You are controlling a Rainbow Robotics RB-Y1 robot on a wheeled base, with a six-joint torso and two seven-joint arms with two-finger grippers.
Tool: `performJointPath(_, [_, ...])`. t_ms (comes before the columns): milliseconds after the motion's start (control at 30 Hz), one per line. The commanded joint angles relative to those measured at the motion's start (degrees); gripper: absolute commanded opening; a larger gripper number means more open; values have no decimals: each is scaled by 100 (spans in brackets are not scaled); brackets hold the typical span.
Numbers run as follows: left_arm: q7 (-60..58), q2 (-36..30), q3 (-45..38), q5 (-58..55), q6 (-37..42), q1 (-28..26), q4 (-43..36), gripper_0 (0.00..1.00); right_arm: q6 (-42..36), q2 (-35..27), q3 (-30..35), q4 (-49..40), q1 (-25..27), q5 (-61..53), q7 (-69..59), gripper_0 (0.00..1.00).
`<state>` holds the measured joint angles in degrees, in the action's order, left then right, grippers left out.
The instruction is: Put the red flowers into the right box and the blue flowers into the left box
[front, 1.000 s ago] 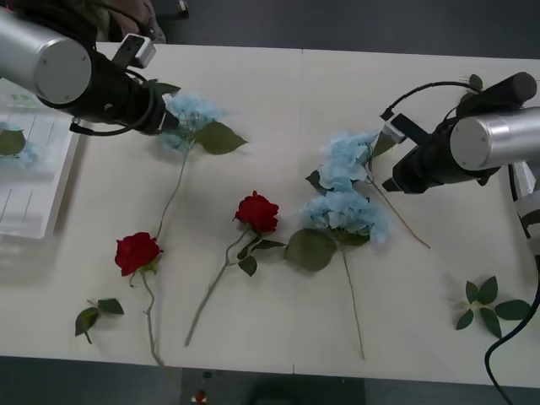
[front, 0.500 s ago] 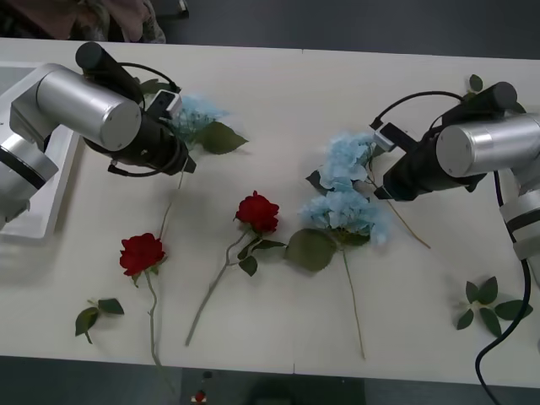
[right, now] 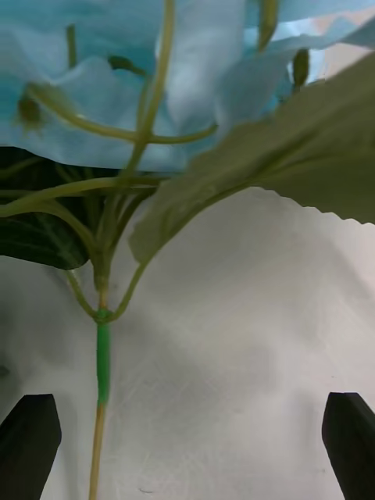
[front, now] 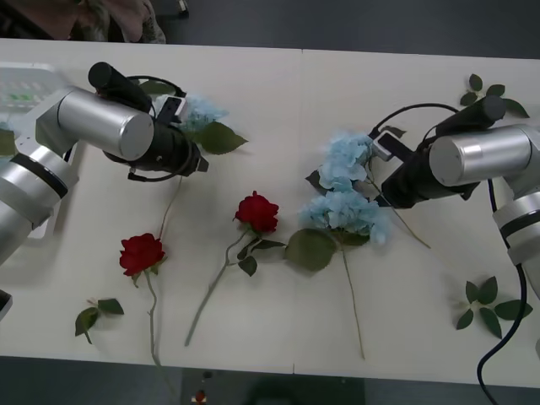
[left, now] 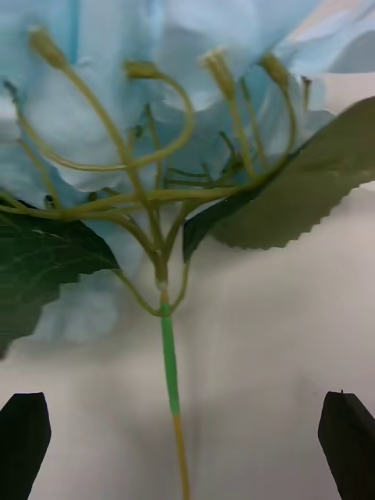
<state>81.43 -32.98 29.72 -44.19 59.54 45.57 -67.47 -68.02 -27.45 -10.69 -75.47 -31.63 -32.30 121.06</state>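
Three blue flowers lie on the table: one at the back left (front: pixel 199 112), two in the middle right (front: pixel 346 159) (front: pixel 347 211). My left gripper (front: pixel 187 160) (left: pixel 183 410) hovers open over the back-left flower's stem (left: pixel 168 351), just below its head. My right gripper (front: pixel 385 191) (right: pixel 191 406) is open above the stem (right: pixel 101 359) of the upper middle flower. Two red flowers (front: pixel 256 211) (front: pixel 140 253) lie nearer the front. The left box (front: pixel 24 91) shows behind my left arm at the table's left end. The right box is out of view.
Loose green leaf sprigs lie at the front right (front: pixel 489 309), front left (front: pixel 96 314) and back right (front: pixel 486 85). Long thin stems trail toward the table's front edge (front: pixel 287 364). Bare tabletop lies between the two arms at the back.
My left arm has shifted slightly at the back-left blue flower's stem. My right arm has edged lower toward the middle blue flower's stem.
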Motion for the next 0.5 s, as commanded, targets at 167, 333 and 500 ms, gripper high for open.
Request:
performJointPath(167, [-216, 107, -37, 165, -364, 286, 296, 100, 17, 47, -21, -81, -45, 39, 49, 66])
performJointPath(333, [-233, 204, 262, 613, -628, 303, 348, 100, 26, 47, -74, -81, -45, 48, -21, 29])
performJointPath(500, [-321, 204, 543, 728, -786, 330, 375, 100, 131, 47, -118, 59, -45, 22, -47, 10])
